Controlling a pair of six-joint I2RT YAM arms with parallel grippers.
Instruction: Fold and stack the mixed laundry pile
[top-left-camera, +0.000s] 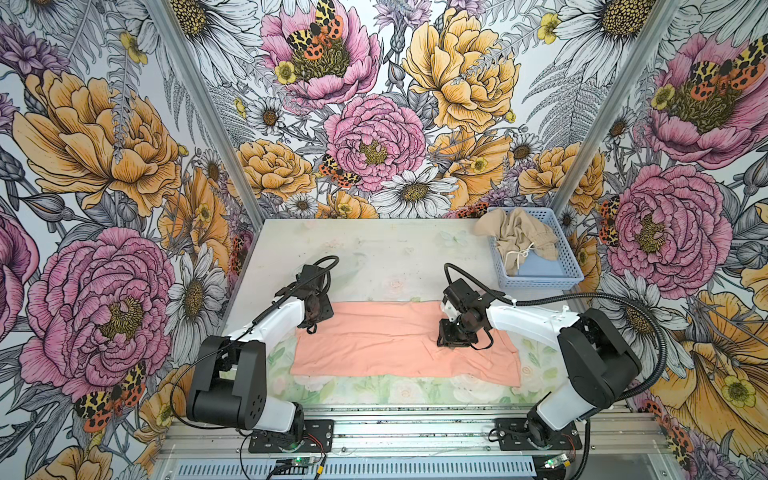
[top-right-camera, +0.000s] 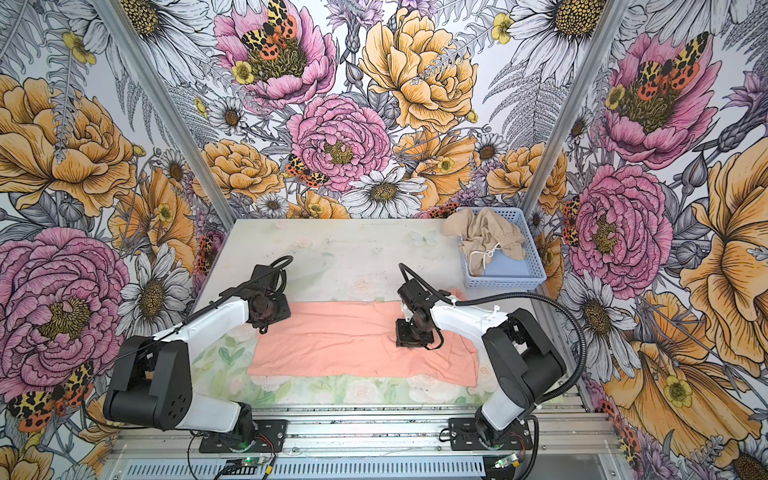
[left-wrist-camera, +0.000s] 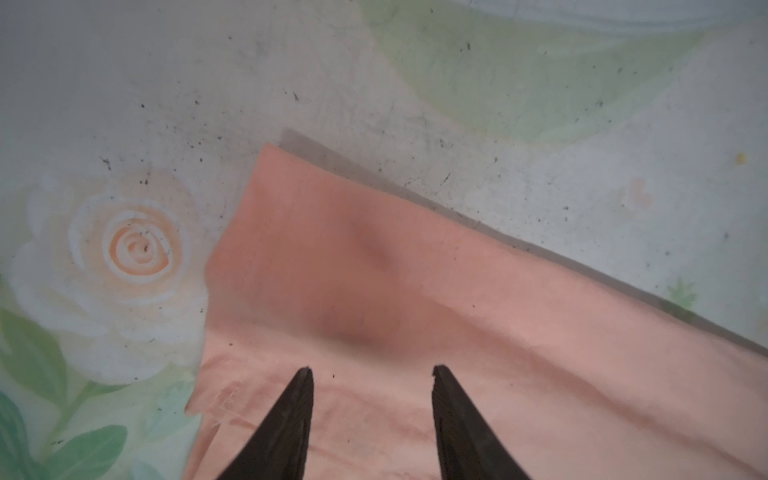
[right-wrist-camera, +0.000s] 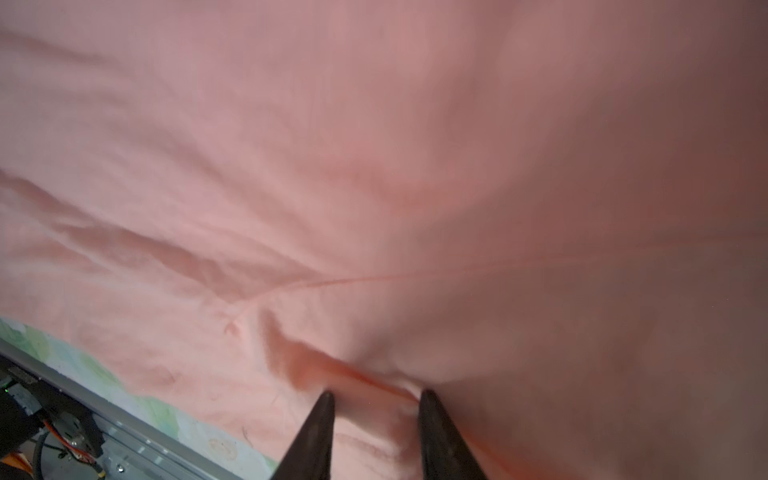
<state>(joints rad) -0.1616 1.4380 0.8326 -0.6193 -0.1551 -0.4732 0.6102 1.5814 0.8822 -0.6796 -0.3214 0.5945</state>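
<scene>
The salmon-peach T-shirt (top-left-camera: 374, 345) (top-right-camera: 332, 345) lies flat on the table as a long band, its right end wrinkled. No chest graphic shows. My left gripper (top-left-camera: 311, 328) (top-right-camera: 264, 328) stands at the shirt's far left corner. In the left wrist view it is open (left-wrist-camera: 372, 368) over the cloth (left-wrist-camera: 415, 291), with nothing pinched. My right gripper (top-left-camera: 451, 344) (top-right-camera: 409, 344) stands on the shirt's right part. Its tips are apart (right-wrist-camera: 376, 395) and rest at a raised crease of the shirt (right-wrist-camera: 374, 166). The beige-tan garment (top-left-camera: 515, 237) (top-right-camera: 484, 235), with its white drawstring (top-left-camera: 524, 251), lies crumpled in the basket.
The light blue perforated basket (top-left-camera: 569, 266) (top-right-camera: 536, 266) sits at the table's far right corner. The pale floral tabletop (top-left-camera: 374, 257) is bare beyond the shirt. Flowered walls close in three sides. An aluminium rail (right-wrist-camera: 124, 428) with the arm bases runs along the near edge.
</scene>
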